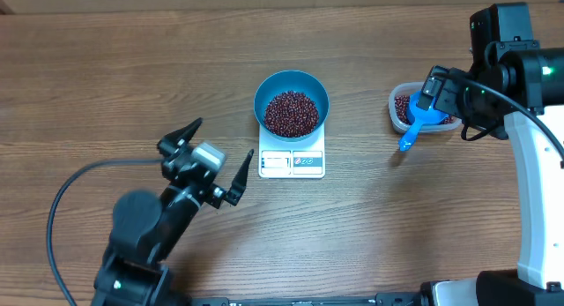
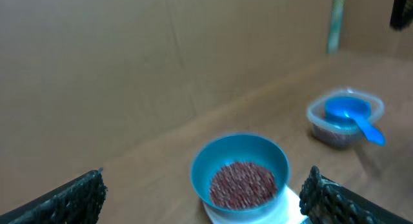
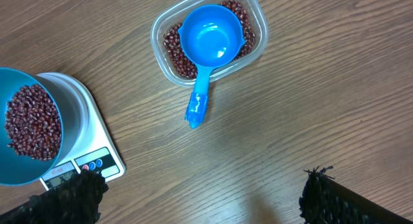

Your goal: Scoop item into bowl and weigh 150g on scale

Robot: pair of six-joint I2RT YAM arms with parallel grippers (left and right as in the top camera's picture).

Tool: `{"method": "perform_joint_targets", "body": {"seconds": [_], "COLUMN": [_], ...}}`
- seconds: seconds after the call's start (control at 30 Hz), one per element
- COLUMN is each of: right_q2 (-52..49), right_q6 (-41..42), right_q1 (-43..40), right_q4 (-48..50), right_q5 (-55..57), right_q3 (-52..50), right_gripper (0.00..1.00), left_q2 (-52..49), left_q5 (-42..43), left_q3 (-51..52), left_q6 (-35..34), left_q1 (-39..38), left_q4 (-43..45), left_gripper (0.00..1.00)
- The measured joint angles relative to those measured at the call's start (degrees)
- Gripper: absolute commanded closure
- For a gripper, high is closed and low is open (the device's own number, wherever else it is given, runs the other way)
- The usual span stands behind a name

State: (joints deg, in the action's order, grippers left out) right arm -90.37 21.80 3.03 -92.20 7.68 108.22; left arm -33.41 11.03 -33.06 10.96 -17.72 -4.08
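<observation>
The teal bowl (image 1: 292, 84) stands on the white scale (image 1: 292, 162) with a heap of red-brown beans (image 1: 292, 113) in it. More beans lie in the clear tub (image 1: 396, 104) at the right, and a bright blue scoop (image 1: 421, 121) rests in it with its handle over the rim. My right gripper (image 1: 448, 101) hangs open above the tub, holding nothing. In the right wrist view the scoop (image 3: 210, 40), tub (image 3: 157, 30), bowl (image 3: 19, 79) and scale (image 3: 90, 146) lie beyond the gripper (image 3: 203, 204). My left gripper (image 1: 214, 154) is open left of the scale, facing the bowl (image 2: 239, 150).
Bare wooden table surrounds the scale. A brown cardboard wall (image 2: 129, 69) backs the table. The right arm's white base (image 1: 538, 209) stands at the right edge, and a black cable (image 1: 66, 209) loops at the left front.
</observation>
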Motion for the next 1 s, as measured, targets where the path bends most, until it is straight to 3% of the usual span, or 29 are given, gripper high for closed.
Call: {"method": "perform_joint_targets", "body": {"seconds": [0.4, 1.0], "right_q2": [0.0, 0.0], "right_q6": [0.0, 0.0], "right_q1": [0.0, 0.0], "right_q4": [0.0, 0.0], "right_q5": [0.0, 0.0], "right_q3": [0.0, 0.0], "right_gripper": [0.0, 0.0], "left_q2": [16.4, 30.9], "left_q5": [4.0, 4.9], "left_q3": [19.1, 31.6], "left_q6": [0.0, -0.7], "left_q1": [8.7, 16.3], "left_q4": [24.5, 26.3], "left_gripper": [0.0, 0.0]}}
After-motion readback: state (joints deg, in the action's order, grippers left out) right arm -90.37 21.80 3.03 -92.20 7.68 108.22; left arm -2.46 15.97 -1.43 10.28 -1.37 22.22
